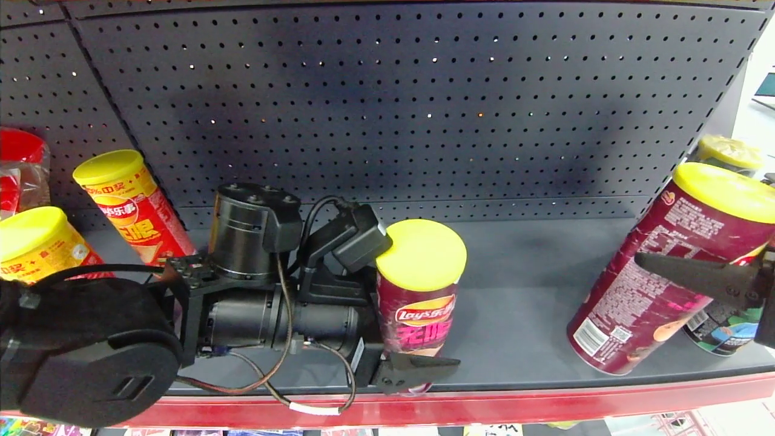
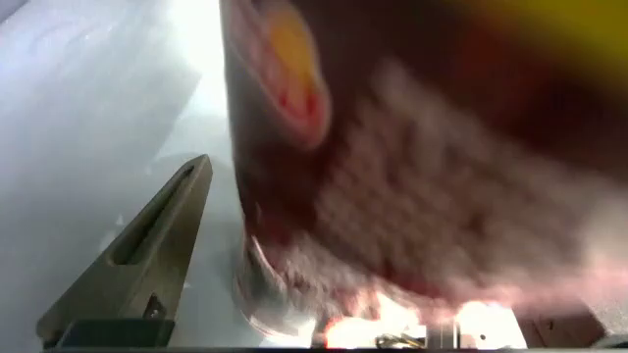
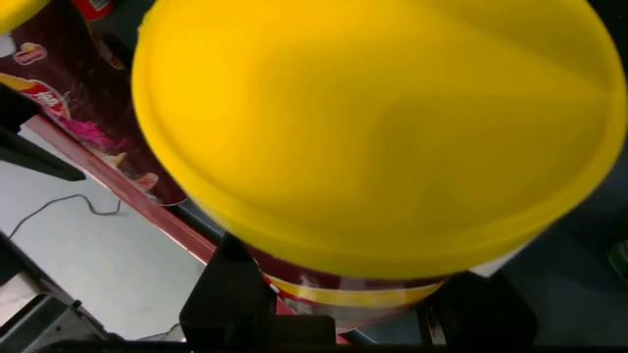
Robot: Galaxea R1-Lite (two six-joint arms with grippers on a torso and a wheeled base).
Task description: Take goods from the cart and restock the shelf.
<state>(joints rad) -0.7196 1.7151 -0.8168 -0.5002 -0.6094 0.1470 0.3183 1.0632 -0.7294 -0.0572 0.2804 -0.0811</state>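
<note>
Left fingers (image 1: 424, 365) flank the upright can (image 1: 421, 315); right fingers (image 1: 690, 274) clamp the tilted can (image 1: 642, 290)

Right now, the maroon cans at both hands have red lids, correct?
Not red: yellow. The head view shows the left lid on the left can at the left hand and the right lid on the right can at the right hand, both yellow.
</note>
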